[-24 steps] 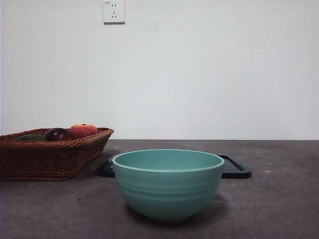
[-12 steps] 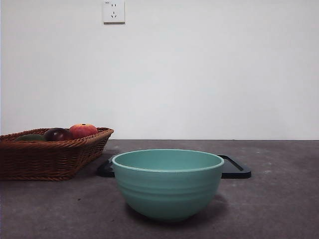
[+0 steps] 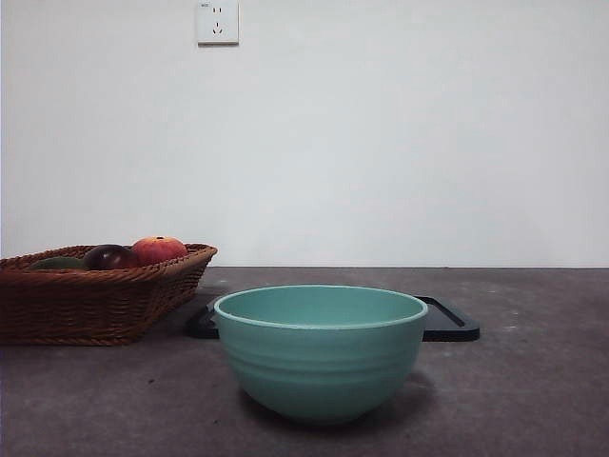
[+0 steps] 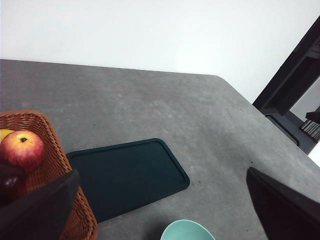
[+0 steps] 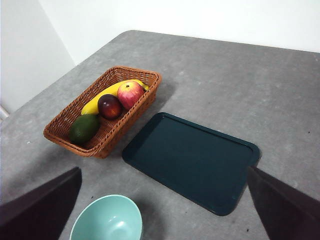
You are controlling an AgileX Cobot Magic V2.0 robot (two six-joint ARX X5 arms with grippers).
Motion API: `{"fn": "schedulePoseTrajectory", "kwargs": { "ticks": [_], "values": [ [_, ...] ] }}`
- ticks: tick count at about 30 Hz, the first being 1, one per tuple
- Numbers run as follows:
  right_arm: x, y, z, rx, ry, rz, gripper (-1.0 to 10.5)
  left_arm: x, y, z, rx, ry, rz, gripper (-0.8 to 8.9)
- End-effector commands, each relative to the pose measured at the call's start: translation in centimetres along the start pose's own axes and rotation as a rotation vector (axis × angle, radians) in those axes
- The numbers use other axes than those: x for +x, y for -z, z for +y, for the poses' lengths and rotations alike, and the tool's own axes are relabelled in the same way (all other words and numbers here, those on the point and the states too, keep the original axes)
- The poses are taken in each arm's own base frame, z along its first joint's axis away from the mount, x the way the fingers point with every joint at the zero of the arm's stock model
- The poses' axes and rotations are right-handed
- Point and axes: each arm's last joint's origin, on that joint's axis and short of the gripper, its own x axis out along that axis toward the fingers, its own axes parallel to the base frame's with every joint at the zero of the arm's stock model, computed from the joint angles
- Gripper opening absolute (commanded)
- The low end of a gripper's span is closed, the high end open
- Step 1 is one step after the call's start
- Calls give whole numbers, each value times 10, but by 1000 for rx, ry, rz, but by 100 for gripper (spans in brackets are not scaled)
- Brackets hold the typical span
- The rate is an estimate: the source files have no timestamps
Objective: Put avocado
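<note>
Avocado point(image 5: 83, 128) sits in the near end of the wicker basket point(image 5: 59, 123), long axis roughly along it, probably. Left end effector point(image 4: 160, 210) hovers well away from the basket, though nearer than right end effector point(image 5: 162, 207); both spread wide, empty.

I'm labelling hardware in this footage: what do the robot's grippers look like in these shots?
Only the jaw tips show. The left gripper and the right gripper each have two flat, matte black jaws with straight edges, tapering like wedges. No cables, markings or arm bodies are visible, and the front view shows no arm at all.
</note>
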Motion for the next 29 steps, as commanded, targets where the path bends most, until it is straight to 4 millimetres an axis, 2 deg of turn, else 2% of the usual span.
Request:
{"fn": "schedulePoseTrajectory", "kwargs": {
  "ticks": [1, 9, 15, 21, 29],
  "values": [
    [-2, -5, 2, -6, -7, -20, 572, -3, -7, -4, 27, 12, -23, 561],
    [-2, -5, 2, -6, -8, -21, 572, -2, -6, -3, 23, 9, -15, 558],
    [-2, -5, 2, -3, -8, -21, 572, 7, 0, 5, -34, -66, 84, 558],
    [-2, -5, 2, -3, -8, -21, 572, 30, 2, 24, -121, -216, 291, 557],
    [-2, -5, 3, -5, -13, -20, 572, 81, 1, 59, -233, -375, 548, 558]
  ]
}}
